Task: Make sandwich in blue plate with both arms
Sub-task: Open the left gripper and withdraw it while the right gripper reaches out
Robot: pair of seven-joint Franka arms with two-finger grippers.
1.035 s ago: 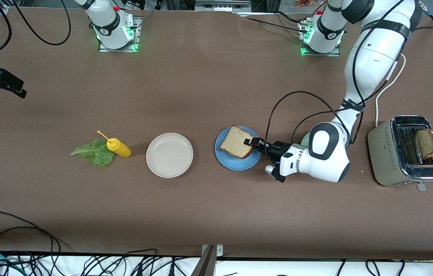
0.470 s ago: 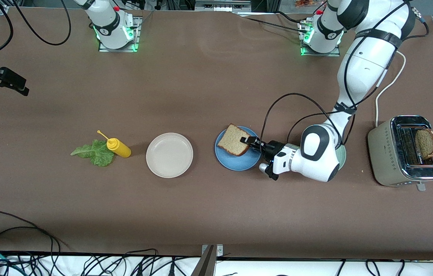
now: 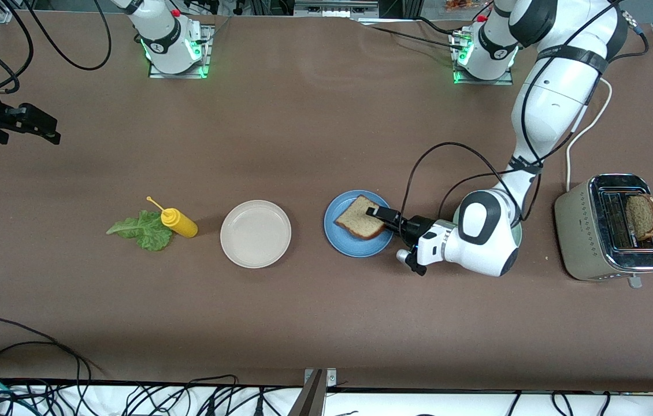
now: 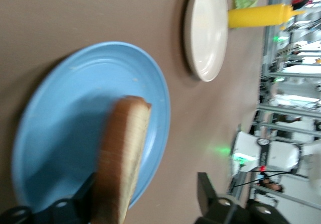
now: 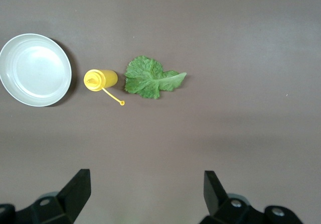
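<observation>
A brown bread slice (image 3: 360,224) lies on the blue plate (image 3: 355,247). My left gripper (image 3: 382,215) is low over the plate's rim on the left arm's side. Its jaws stand open. In the left wrist view the bread slice (image 4: 123,156) rests against one finger (image 4: 75,206) on the blue plate (image 4: 65,108), and the other finger (image 4: 208,194) is well clear of it. A green lettuce leaf (image 3: 143,230) lies toward the right arm's end. My right gripper (image 3: 34,124) hangs open over bare table there, holding nothing. In its wrist view the right gripper (image 5: 145,191) is well off the lettuce leaf (image 5: 150,78).
A yellow squeeze bottle (image 3: 180,223) lies beside the lettuce. A beige-white plate (image 3: 255,233) sits between the bottle and the blue plate. A toaster (image 3: 604,231) at the left arm's end holds another bread slice (image 3: 643,216). A pale green plate (image 3: 516,236) is mostly hidden under the left arm.
My left gripper has opened and the bread slice has dropped from a raised tilt onto the blue plate. My right gripper has drifted a little toward the middle of the table.
</observation>
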